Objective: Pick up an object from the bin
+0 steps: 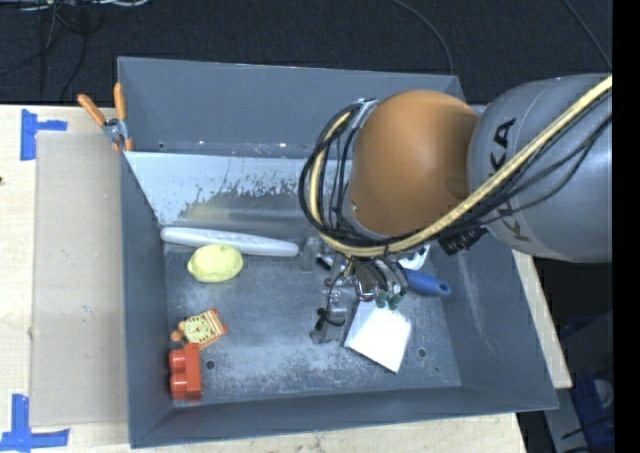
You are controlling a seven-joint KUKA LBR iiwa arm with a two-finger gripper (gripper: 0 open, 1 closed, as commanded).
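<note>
Toward the near wall of the bin (260, 356), right of centre, lies a flat white square card (382, 341), set cornerwise, just beside my gripper (335, 313), which is low over the floor. Whether my gripper is spread or pressed together I cannot tell. Behind it, my gripper and its hoses hide part of a blue thing (430, 287).

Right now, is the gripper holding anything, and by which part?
Cannot tell: the gripper hangs over the white flat piece, at its upper-left corner; hold unclear.

One stick (235, 239), yellow lump (215, 263), tag (203, 327), red block (185, 373), white card (380, 339), blue tool (430, 287)
</note>
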